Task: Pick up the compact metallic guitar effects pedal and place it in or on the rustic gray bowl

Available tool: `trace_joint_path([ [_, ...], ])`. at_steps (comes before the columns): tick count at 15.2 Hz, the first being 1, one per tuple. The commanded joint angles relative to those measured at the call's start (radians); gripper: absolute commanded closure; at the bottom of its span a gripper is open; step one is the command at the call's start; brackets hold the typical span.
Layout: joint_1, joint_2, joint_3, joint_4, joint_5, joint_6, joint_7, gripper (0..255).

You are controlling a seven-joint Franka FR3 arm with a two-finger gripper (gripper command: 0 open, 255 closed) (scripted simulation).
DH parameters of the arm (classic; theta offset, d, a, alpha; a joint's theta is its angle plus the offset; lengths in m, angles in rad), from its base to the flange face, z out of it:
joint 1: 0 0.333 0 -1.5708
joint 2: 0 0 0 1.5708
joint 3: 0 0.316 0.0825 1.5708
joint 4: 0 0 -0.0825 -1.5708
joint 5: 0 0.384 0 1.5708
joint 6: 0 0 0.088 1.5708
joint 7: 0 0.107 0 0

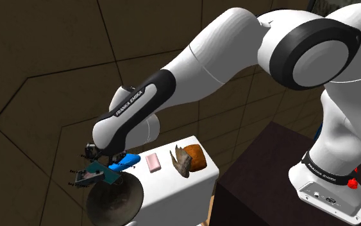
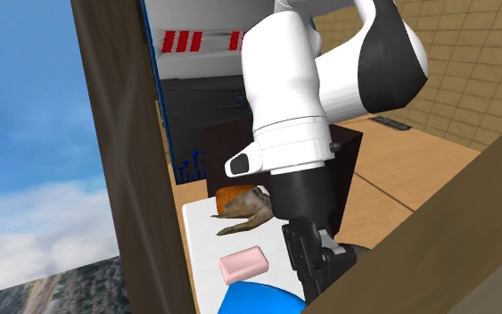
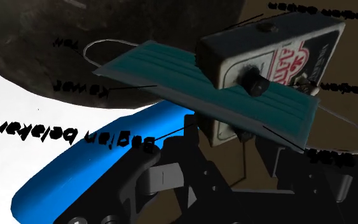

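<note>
The pedal (image 3: 279, 54) is a small dark box with a white printed label and a black knob. A teal face mask (image 3: 171, 67) lies across it, and both hang together at the gripper (image 1: 94, 168) in the shoulder view. My gripper (image 3: 225, 137) is shut on the pedal's lower end, a black finger on each side. The grey-brown bowl (image 1: 115, 200) stands on the white table's near corner, and the pedal (image 1: 86, 174) hovers just above its far rim. The bowl's dark inside (image 3: 25, 38) shows behind the mask in the wrist view.
On the white table (image 1: 204, 176) lie a blue object (image 1: 124, 160) right beside the gripper, a pink block (image 1: 153, 162), a shell-like thing (image 1: 183, 160) and a brown loaf (image 1: 197, 156). A wooden post (image 2: 124, 152) hides part of the second exterior view. The dark stand (image 1: 268, 173) lies right of the table.
</note>
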Motion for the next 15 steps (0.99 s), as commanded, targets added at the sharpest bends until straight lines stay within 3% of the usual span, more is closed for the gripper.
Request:
trace_joint_path([
  [1,-0.012,0.028,0.022,0.002,0.017,0.021,-0.026,255],
  [9,-0.012,0.028,0.022,0.002,0.017,0.021,-0.026,255],
  [10,-0.016,0.024,0.023,-0.002,0.019,0.021,-0.031,0],
  [15,-0.012,0.028,0.022,0.002,0.017,0.021,-0.026,0],
])
